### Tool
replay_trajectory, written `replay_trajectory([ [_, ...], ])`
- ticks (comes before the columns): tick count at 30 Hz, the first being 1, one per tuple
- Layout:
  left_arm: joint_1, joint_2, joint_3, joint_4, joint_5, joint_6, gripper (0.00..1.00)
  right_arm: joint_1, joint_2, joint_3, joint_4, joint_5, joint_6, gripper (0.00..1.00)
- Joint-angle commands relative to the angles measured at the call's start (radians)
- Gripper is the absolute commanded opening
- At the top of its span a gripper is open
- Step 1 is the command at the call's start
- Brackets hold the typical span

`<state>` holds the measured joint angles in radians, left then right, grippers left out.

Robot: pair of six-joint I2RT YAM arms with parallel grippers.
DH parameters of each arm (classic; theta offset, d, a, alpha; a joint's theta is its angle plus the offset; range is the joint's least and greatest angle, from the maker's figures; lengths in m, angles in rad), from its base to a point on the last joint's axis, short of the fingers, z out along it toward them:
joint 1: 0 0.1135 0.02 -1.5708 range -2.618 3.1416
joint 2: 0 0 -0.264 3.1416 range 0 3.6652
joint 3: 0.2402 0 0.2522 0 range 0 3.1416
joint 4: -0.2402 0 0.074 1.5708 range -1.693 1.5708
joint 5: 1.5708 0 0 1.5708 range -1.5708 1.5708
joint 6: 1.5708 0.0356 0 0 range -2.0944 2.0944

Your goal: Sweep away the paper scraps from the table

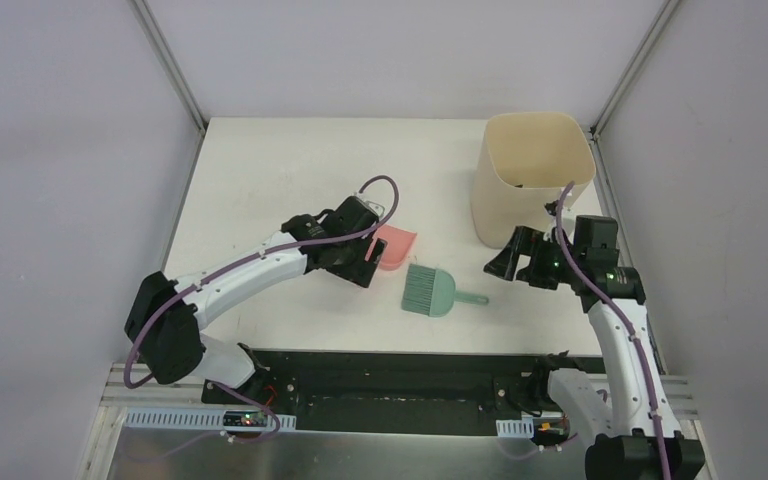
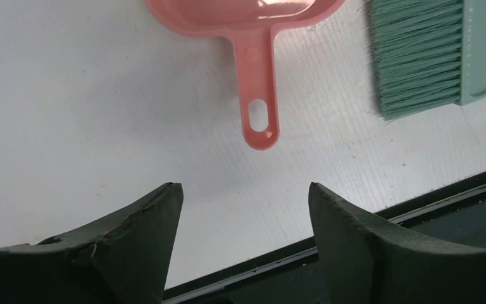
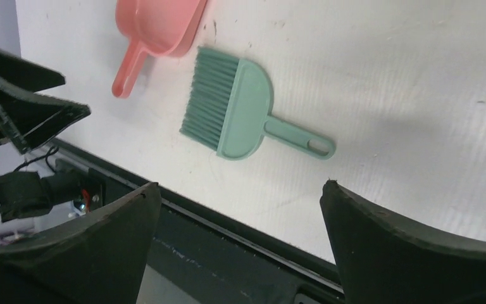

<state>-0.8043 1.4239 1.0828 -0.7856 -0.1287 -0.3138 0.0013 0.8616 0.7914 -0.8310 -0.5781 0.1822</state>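
Table [image 1: 260,180]: white top filling the middle of the top view; broad bare surface is seen at the upper left and upper centre. The lower edge is bordered by a black rail, and grey posts are seen at the upper corners.
Bin [image 1: 505,215]: beige, upright, set at the upper right of the table, close to the right edge.
Right gripper [image 3: 237,187]: held over the table at right of centre in the top view, just below the bin. Its jaws are spread wide and nothing is gripped.
Left gripper [image 2: 245,185]: held over the table at left of centre, about midway between the upper and lower edges. Its jaws are released and nothing is between them.
Brush [image 1: 430,290]: teal, laid flat at centre between the two grippers, apart from both, handle pointing right.
Dustpan [image 1: 397,243]: pink, laid flat just above the brush. In the left wrist view its handle [image 2: 258,88] is seen above the finger gap, untouched.
Paper scraps: only a dark fleck [image 1: 525,185] is seen inside the bin, well away from both jaws. Whether it is a scrap cannot be told.
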Motion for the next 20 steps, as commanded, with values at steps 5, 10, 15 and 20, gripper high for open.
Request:
replay_trajectory([
  [5,0.005,-0.053,0.116,-0.047,-0.054,0.161,0.99,-0.035,-0.069,0.097,0.047,0.226,-0.004,1.00],
  [10,0.061,-0.095,0.072,0.033,-0.048,0.196,0.99,-0.035,-0.041,0.124,0.016,0.382,-0.012,1.00],
  [15,0.107,-0.167,-0.043,0.178,-0.021,0.173,0.99,-0.036,-0.119,0.047,0.079,0.371,-0.023,1.00],
  [20,0.161,-0.206,-0.077,0.211,-0.029,0.157,0.99,-0.039,-0.100,0.032,0.097,0.336,-0.018,1.00],
])
